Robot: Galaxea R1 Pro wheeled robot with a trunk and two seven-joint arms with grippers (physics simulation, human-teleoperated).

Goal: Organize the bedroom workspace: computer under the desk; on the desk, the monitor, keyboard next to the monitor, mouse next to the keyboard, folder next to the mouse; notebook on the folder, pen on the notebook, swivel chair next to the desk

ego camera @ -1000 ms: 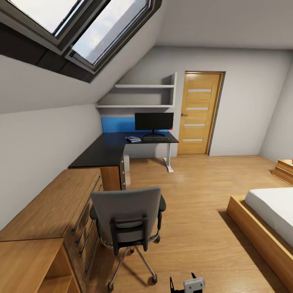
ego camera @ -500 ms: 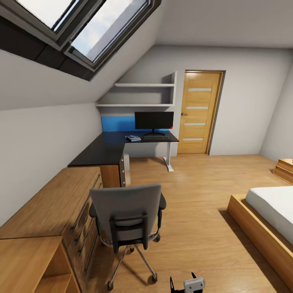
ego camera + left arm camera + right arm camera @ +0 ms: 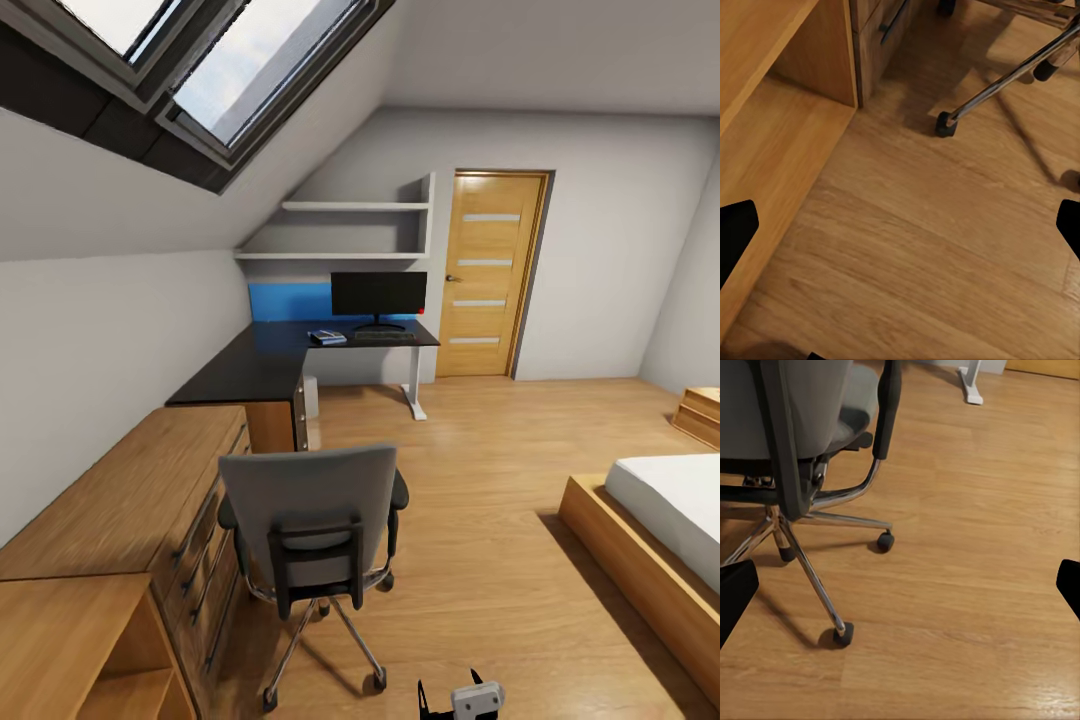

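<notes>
Above the wooden floor [image 3: 967, 585] — right gripper [image 3: 900, 589] spread open, empty, beside the swivel chair [image 3: 802, 427]; left gripper [image 3: 900, 229] likewise.

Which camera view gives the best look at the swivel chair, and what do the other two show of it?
The head view: the swivel chair appears whole from behind, backrest down to casters, beside the wooden cabinets. The right wrist view shows its backrest edge, one armrest and chrome legs. The left wrist view catches a leg and caster.
</notes>
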